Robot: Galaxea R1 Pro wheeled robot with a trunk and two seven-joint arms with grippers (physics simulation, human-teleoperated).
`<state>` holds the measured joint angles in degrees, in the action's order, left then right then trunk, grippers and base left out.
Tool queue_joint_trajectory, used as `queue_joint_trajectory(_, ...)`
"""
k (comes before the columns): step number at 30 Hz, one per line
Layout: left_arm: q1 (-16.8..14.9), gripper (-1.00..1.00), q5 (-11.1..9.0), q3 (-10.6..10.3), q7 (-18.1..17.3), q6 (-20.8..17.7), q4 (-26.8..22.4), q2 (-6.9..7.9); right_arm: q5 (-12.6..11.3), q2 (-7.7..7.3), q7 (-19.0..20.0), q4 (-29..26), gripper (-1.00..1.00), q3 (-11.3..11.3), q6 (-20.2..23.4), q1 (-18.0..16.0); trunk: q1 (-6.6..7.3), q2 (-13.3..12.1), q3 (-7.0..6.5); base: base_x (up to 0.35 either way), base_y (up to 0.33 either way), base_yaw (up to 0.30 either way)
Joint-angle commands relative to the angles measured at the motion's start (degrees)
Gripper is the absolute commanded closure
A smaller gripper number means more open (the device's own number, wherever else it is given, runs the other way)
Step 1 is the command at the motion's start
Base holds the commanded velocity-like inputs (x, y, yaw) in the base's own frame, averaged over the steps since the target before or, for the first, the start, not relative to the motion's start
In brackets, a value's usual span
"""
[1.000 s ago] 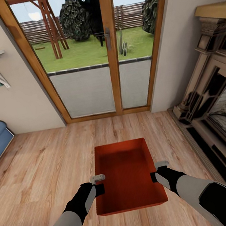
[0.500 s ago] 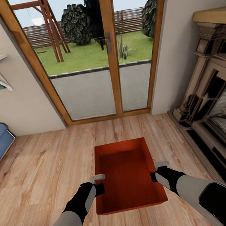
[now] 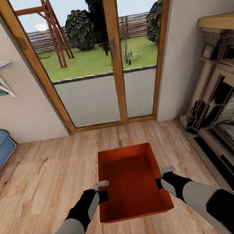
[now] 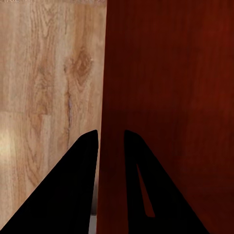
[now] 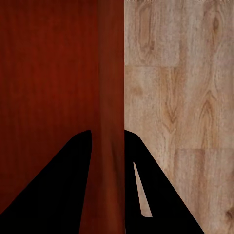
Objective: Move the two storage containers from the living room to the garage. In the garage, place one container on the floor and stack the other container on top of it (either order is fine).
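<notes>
— What do the arms look like from the head camera?

— Both are two-toned. The left arm [image 3: 64, 233] has a smooth light grey forearm, then a matte black wrist section narrowing toward the tip. The right arm [image 3: 208, 198] matches it, with a bulky black segment nearest the camera.

— And the ends?

— The left gripper [image 3: 102, 190] has a small pale grey, rounded finger on top of a black block. The right gripper [image 3: 162, 177] has the same grey tab over black.

— Up close?

— In the wrist cameras the fingers [image 4: 73, 190] are flat black wedges tapering to blunt tips; one finger on each gripper has a thin slot cut through it [image 5: 161, 195].
</notes>
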<state>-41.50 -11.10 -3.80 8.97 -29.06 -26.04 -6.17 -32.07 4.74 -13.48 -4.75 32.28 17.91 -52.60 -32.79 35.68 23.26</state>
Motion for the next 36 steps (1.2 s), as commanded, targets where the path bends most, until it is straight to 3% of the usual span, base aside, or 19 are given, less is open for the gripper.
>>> queue_joint_trajectory(1, 0.0, 1.0, 1.2, -0.2, 0.9, -0.6, 0.1, 0.06, 0.8, 0.0, -0.5, -0.3, 1.0, 1.6, -0.1, 0.0, -0.02, 0.1, -0.03, 0.0, 0.0, 0.0)
queue_joint_trajectory(36, 0.0, 1.0, 1.3, -0.2, 0.9, -0.6, 0.1, 0.02, 0.8, 0.0, -0.5, -0.3, 1.0, 1.6, -0.1, 0.0, -0.02, 0.1, -3.18, 0.0, 0.0, 0.0)
